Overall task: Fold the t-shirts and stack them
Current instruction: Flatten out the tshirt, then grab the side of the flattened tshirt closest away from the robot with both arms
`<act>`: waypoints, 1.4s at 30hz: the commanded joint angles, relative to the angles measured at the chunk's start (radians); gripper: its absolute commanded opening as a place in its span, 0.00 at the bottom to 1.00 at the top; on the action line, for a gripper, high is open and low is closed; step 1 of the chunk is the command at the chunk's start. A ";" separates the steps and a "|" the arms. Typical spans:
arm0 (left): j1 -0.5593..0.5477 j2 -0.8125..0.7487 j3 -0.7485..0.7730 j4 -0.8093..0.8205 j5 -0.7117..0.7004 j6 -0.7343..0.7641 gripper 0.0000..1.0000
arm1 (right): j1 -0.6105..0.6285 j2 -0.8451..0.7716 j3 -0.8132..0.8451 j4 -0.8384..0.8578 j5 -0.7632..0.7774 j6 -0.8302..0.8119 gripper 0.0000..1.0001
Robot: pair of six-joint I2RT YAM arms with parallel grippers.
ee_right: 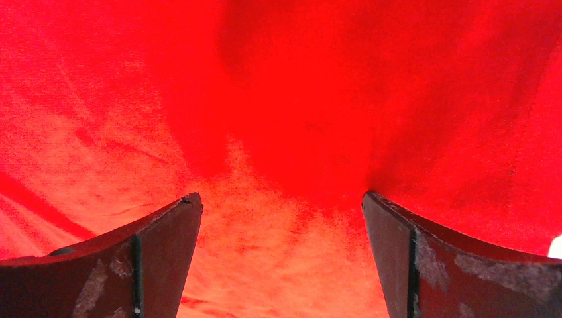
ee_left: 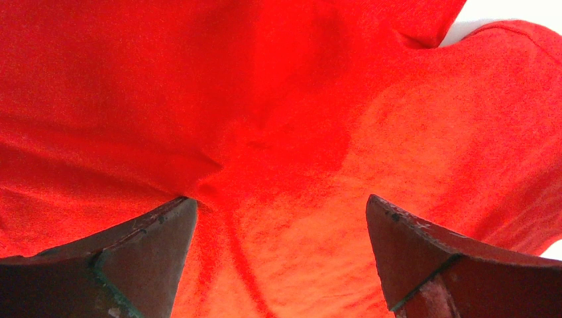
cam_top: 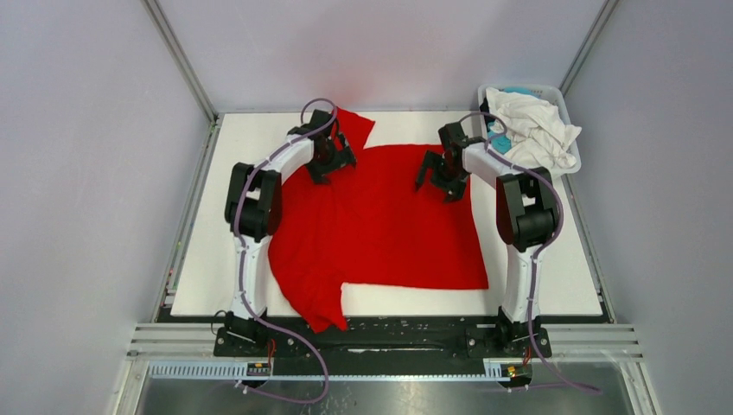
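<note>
A bright red t-shirt (cam_top: pixel 380 225) lies spread over the middle of the white table, one sleeve at the back left, another hanging over the near edge. My left gripper (cam_top: pixel 333 164) is open just over its back left part; red cloth (ee_left: pixel 285 132) fills that wrist view between the spread fingers (ee_left: pixel 159 245). My right gripper (cam_top: pixel 439 181) is open over the shirt's back right part; red cloth (ee_right: pixel 285 119) fills its view, fingers (ee_right: pixel 391 245) wide apart. A white t-shirt (cam_top: pixel 540 130) and a turquoise one (cam_top: pixel 497 130) lie heaped in the basket.
A white plastic basket (cam_top: pixel 560 99) stands at the back right corner of the table (cam_top: pixel 553 277). Grey walls and metal frame posts close in the back and sides.
</note>
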 commanded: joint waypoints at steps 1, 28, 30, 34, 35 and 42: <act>0.027 0.141 0.201 -0.042 0.054 -0.023 0.99 | -0.034 0.105 0.174 -0.073 -0.053 -0.017 0.99; 0.038 -0.558 -0.426 0.168 -0.018 0.063 0.99 | -0.066 -0.434 -0.230 0.084 0.021 -0.128 0.99; 0.000 -0.655 -0.567 0.155 -0.063 0.058 0.99 | -0.067 -0.514 -0.346 0.103 0.050 -0.112 0.99; -0.109 -0.865 -0.819 0.081 -0.209 0.017 0.98 | -0.072 -0.595 -0.465 0.136 0.040 -0.073 0.99; -0.136 -0.923 -0.865 0.045 -0.252 -0.002 0.98 | -0.073 -0.603 -0.479 0.141 0.020 -0.061 0.99; -0.320 -1.259 -1.129 -0.243 -0.362 -0.223 0.83 | -0.074 -0.654 -0.551 0.184 0.007 -0.043 1.00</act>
